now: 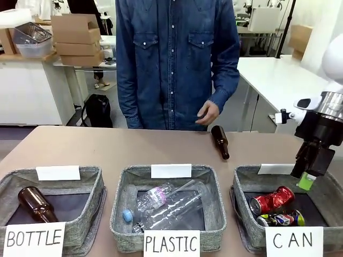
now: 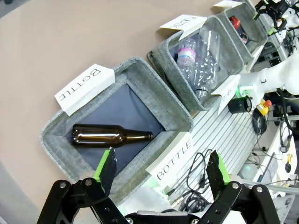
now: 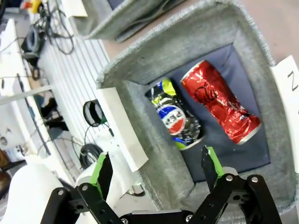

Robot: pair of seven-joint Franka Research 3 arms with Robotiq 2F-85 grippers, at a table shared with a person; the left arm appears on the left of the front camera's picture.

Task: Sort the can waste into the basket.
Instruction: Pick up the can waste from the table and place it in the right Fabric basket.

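Observation:
Both pieces of can waste lie in the grey basket [image 1: 244, 184] signed "CAN" at the right: a crushed red can [image 1: 271, 199] and in front of it a dark printed can [image 1: 281, 218]. The right wrist view looks down on the red can [image 3: 219, 101] beside the printed can [image 3: 175, 114] on the dark bottom of the basket [image 3: 187, 42]. My right gripper [image 1: 308, 179] hangs open just above the basket's far right part, its jaws [image 3: 158, 168] empty. In the left wrist view my left gripper [image 2: 161, 170] is open and empty above the front edge of the "BOTTLE" basket [image 2: 56, 135].
A brown glass bottle [image 1: 220, 141] lies on the table behind the baskets, near a person's hand [image 1: 208, 113]. The "PLASTIC" basket [image 1: 120, 198] holds clear bottles [image 1: 169, 206]. The "BOTTLE" basket [image 1: 88, 198] holds one brown bottle [image 1: 36, 204].

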